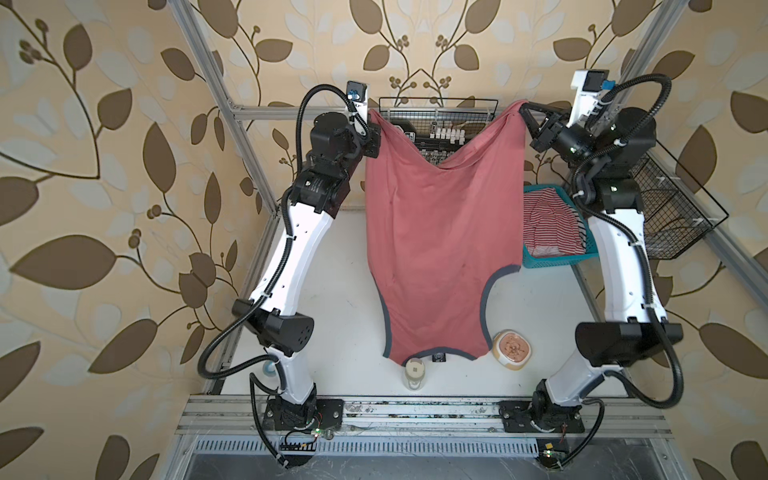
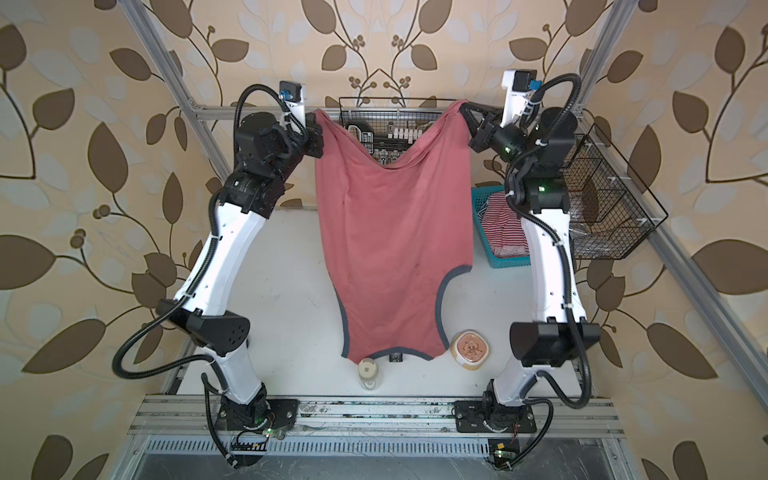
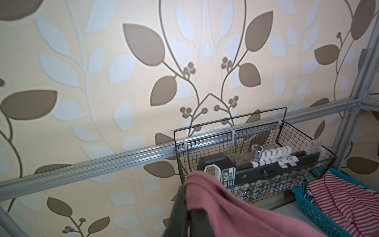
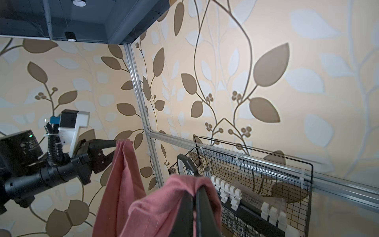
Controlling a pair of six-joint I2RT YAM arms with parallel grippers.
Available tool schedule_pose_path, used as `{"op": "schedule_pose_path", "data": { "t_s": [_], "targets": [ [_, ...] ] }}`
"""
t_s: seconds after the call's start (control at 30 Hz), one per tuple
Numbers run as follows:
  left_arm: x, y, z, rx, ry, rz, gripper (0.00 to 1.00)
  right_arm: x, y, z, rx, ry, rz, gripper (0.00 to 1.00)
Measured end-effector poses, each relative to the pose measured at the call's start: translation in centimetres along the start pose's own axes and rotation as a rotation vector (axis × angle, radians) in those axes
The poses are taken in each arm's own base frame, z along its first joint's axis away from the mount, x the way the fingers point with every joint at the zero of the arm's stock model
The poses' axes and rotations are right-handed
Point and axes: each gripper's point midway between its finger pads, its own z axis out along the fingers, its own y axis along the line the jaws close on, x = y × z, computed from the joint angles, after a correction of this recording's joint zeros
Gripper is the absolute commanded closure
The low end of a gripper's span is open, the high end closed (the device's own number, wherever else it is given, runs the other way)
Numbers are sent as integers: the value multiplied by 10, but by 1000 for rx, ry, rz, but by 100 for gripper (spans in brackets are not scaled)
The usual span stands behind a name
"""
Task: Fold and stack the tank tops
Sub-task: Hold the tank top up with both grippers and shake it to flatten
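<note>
step: red tank top (image 1: 440, 232) hangs spread by its hem corners, not yet folded | left fingers (image 4: 111, 144), right fingers (image 1: 530, 109): each pinching one corner | next: probably lay it flat mid-table (image 1: 332, 291)

Bright, even, diffuse light with faint soft shadows, wide-angle bending at the edges, wrist views soft up close.

Leaf-patterned beige wallpaper (image 1: 104, 137) surrounds a white tabletop (image 1: 332, 299) framed in aluminium rails (image 1: 291, 111). At upper centre, a black wire basket (image 1: 436, 109) zip-tied to the rear rail holds a black socket rail (image 3: 266, 167) with white clips and one chrome socket (image 3: 255, 152). A second wire basket (image 1: 669, 232) hangs at right, beside a teal plastic basket (image 1: 552, 261). At lower centre stand a lidded clear bottle (image 1: 414, 372) and a cream bowl (image 1: 512, 348) of what may be brown food.
</note>
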Motion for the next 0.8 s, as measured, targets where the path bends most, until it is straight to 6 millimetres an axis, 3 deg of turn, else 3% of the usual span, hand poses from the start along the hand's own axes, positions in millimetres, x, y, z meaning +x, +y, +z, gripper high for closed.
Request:
{"op": "schedule_pose_path", "data": {
  "t_s": [0.1, 0.23, 0.4, 0.5, 0.57, 0.63, 0.7, 0.8],
  "targets": [
    [-2, 3, 2, -18, -8, -9, 100, -17, 0, 10, -29, -52, 21, 100],
    [-50, 10, -18, -30, -143, -32, 100, -52, 25, 0, -92, -146, 1, 100],
    [-109, 13, -73, 10, -306, -54, 100, -79, 66, -29, -165, -217, -49, 100],
    [-119, 12, -113, 50, -353, -54, 100, -70, 82, -48, -172, -204, -61, 100],
    [-106, 10, -136, 70, -347, -55, 100, -52, 85, -61, -159, -179, -58, 100],
    [-79, 6, -148, 88, -319, -62, 100, -25, 83, -73, -135, -141, -47, 100],
    [-41, 1, -150, 100, -260, -76, 100, 7, 76, -80, -109, -88, -24, 100],
    [8, -6, -133, 109, -160, -92, 100, 44, 63, -79, -80, -15, 11, 100]
  ]
}}
